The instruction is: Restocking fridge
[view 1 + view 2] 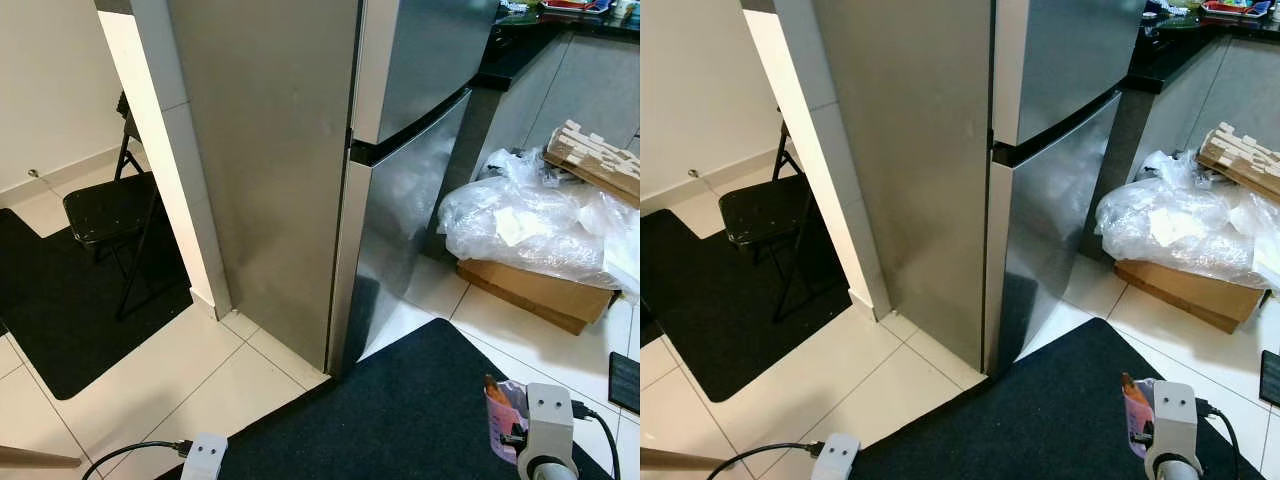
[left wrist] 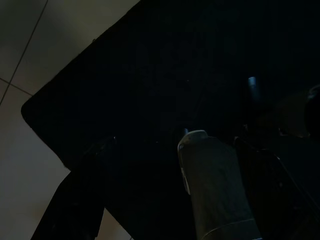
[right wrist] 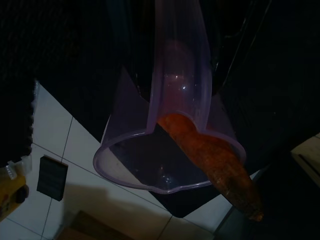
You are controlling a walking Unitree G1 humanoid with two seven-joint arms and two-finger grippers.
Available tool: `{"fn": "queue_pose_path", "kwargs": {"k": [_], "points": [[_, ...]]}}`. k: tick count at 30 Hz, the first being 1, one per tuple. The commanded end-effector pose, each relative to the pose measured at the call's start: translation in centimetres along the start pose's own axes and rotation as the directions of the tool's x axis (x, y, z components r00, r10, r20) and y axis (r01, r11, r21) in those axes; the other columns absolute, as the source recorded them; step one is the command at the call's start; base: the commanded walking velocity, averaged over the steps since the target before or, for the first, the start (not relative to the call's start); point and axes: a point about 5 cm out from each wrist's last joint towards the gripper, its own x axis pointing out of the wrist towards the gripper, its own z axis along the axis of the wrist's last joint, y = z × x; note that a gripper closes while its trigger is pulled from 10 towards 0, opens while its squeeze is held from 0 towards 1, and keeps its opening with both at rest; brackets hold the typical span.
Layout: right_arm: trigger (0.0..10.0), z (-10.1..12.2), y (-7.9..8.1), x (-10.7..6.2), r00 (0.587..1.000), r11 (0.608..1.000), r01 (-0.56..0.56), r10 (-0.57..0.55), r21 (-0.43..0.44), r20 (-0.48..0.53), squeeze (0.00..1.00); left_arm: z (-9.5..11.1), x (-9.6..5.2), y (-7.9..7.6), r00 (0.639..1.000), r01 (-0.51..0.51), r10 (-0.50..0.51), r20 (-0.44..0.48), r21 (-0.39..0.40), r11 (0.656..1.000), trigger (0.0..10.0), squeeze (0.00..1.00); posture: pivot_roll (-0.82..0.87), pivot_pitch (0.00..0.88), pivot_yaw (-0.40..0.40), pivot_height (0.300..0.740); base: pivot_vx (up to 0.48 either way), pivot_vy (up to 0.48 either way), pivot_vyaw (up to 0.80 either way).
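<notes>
Right hand [image 3: 172, 100] gripping clear plastic jug [image 3: 165, 150] low at 5 o'clock, over dark mat [image 1: 420, 410]. Carrot [image 3: 210, 165] inside, poking past rim. Likely light, thin-walled, slick; loose carrot may tip out, so best kept upright. Fridge [image 1: 300, 150] at 12 o'clock, doors shut, no handle visible. Left hand [image 2: 150, 190] idle, apparently open, holding nothing.

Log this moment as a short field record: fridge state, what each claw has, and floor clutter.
fridge: tall stainless steel fridge, both doors closed
right claw: right claw shut on a clear purple plastic jug holding an orange carrot
left claw: left claw low over the black floor mat
clutter: crumpled clear plastic sheet on a flat cardboard box; black folding chair
</notes>
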Motion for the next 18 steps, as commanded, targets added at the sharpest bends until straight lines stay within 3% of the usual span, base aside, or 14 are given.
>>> {"fn": "queue_pose_path", "kwargs": {"k": [1, 18], "points": [[10.0, -0.14, -0.08, -0.05, 1.0, 1.0, 0.012, -0.012, -0.001, -0.004, 0.0, -0.09, -0.07, 0.24, 1.0, -0.008, 0.008, -0.003, 0.008, 1.0, 10.0, 0.0, 0.07, 0.0, 0.02, 0.74, 0.0, 0.0, 0.0], [10.0, -0.13, -0.48, -0.02, 0.999, 0.999, 0.041, -0.041, -0.005, -0.011, 0.0, 0.14, -0.03, 0.24, 1.0, -0.012, 0.012, 0.011, 0.0, 1.0, 10.0, 0.0, 0.07, 0.0, 0.017, 0.74, 0.0, 0.0, 0.0]]}}
